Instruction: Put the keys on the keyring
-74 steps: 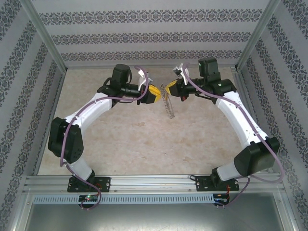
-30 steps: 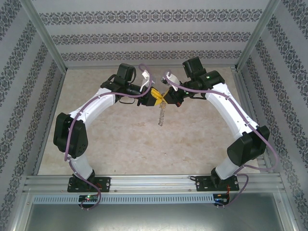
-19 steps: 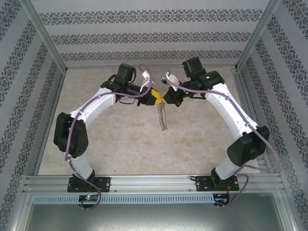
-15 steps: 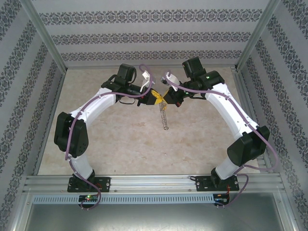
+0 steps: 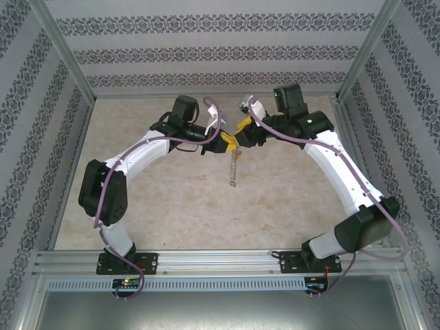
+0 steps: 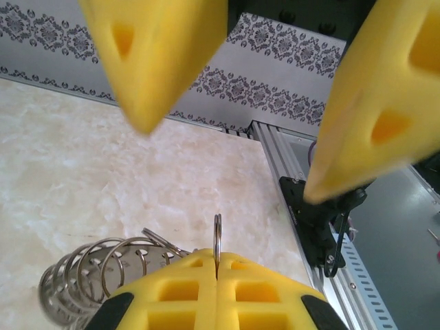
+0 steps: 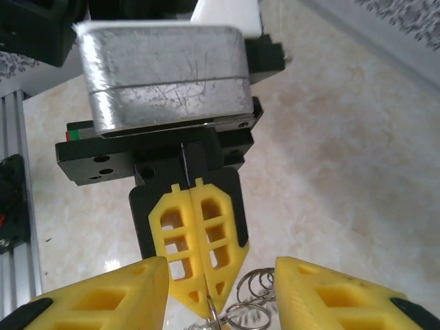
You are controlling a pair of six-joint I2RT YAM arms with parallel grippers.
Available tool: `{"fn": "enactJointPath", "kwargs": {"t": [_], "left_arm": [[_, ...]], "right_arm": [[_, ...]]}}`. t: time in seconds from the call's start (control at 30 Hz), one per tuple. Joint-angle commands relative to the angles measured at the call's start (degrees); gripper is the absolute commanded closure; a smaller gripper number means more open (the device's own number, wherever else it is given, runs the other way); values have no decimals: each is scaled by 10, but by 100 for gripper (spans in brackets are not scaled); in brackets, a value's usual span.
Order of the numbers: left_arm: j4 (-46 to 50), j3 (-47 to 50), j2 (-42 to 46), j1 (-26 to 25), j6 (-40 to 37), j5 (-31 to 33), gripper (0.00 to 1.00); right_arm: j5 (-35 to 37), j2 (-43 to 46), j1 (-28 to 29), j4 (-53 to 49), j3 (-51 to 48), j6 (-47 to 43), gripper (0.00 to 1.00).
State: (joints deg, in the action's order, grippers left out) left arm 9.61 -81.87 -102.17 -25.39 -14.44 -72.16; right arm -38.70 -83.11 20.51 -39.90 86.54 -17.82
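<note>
Above the table (image 5: 172, 206), the left hand (image 6: 216, 275) is clenched on the keyring (image 6: 217, 237); the right hand (image 7: 220, 269) is released. That thin edge-on pinch could slip, dropping it.

- left arm (image 5: 137, 155), right arm (image 5: 340, 172): curved white shell links, bulky black joint housings
- thin purple cables (image 5: 97, 206) running along both arms
- yellow plastic fingers (image 7: 180, 237) with window cut-outs
- scratched silver metal wrist block (image 7: 161, 72)
- small green indicator light (image 5: 277, 91)
</note>
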Motion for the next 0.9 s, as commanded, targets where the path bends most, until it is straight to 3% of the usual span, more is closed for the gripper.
{"fn": "enactJointPath", "kwargs": {"t": [0.0,0.13,0.3,0.47,0.87], "left_arm": [[-62,7,18,-2,26,-12,100],[-71,12,19,-2,32,-12,100],[-93,20,24,-2,46,-9,100],[-101,24,30,-2,52,-10,100],[-142,40,37,-2,80,-3,100]], "right_arm": [[-15,38,-29,115,-61,81,55],[-39,80,-60,234,-164,164,56],[-43,125,-68,337,-281,218,59],[-92,142,-70,462,-376,288,65],[-113,87,-11,512,-384,314,80]]}}
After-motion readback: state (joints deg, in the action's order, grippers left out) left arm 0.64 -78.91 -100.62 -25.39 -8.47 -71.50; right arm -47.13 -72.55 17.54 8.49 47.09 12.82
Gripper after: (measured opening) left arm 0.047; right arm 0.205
